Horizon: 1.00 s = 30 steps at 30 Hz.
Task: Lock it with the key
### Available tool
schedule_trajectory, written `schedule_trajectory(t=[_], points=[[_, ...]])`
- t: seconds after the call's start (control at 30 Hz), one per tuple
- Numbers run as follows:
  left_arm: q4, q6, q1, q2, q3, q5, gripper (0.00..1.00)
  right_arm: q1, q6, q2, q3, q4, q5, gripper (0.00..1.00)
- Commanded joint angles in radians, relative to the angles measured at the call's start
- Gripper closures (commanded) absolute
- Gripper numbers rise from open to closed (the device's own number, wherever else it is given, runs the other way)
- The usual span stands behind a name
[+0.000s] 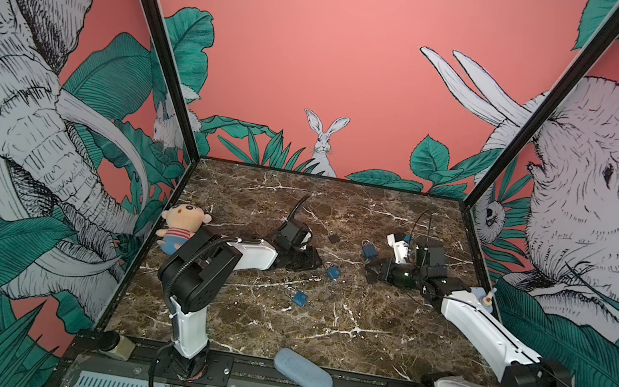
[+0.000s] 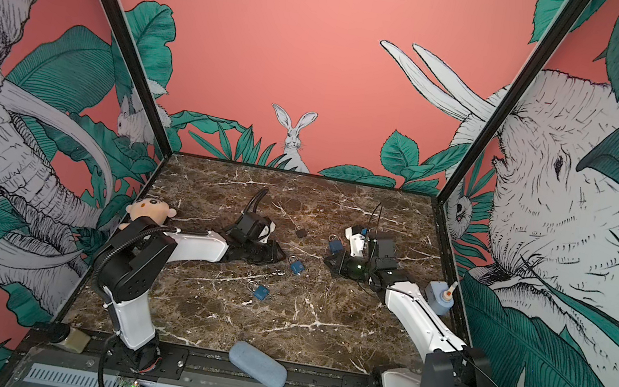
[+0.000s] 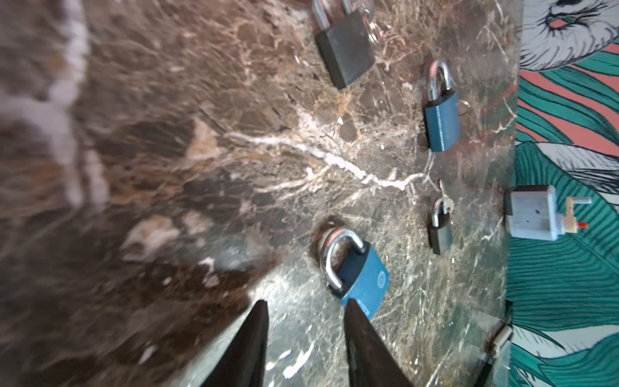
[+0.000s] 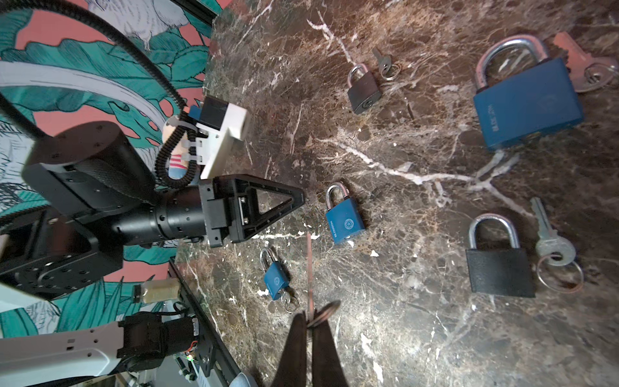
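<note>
The left arm [image 1: 252,255] and right arm [image 1: 480,327] are extended forward, wrists set low and turned inward. The left gripper [image 3: 306,323] is seen with jaws parted; the right gripper [image 4: 310,330] is pressed fully closed.

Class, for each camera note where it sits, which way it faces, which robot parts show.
Top views: high at the front, looking down on the table; both arms show.
Left wrist: looks past open left claw at the blue padlock.
Right wrist: looks past right claw, shut on a key, at left arm.
Both wrists share that padlock.
</note>
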Motion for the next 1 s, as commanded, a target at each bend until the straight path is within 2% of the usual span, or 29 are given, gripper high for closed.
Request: schedule_trajectory(t=[0.0, 0.23, 0.53, 0.97], points=[[-0.071, 0.033, 0.0, -0.072, -0.003, -0.061, 0.6, 0.045, -0.059, 0.044, 0.045, -0.016, 0.067, 1.0], [-0.091, 0.061, 0.027, -0.201, -0.039, -0.105, 0.6, 0.133, -0.096, 0.207, 0.11, 0.024, 0.154, 1.0], [-0.151, 0.098, 0.082, -0.356, -0.073, -0.121, 0.59, 0.157, -0.071, 0.409, 0.152, 0.131, 0.19, 1.0], [-0.134, 0.084, 0.105, -0.364, -0.097, -0.09, 0.59, 0.166, -0.057, 0.532, 0.189, 0.175, 0.199, 1.0]])
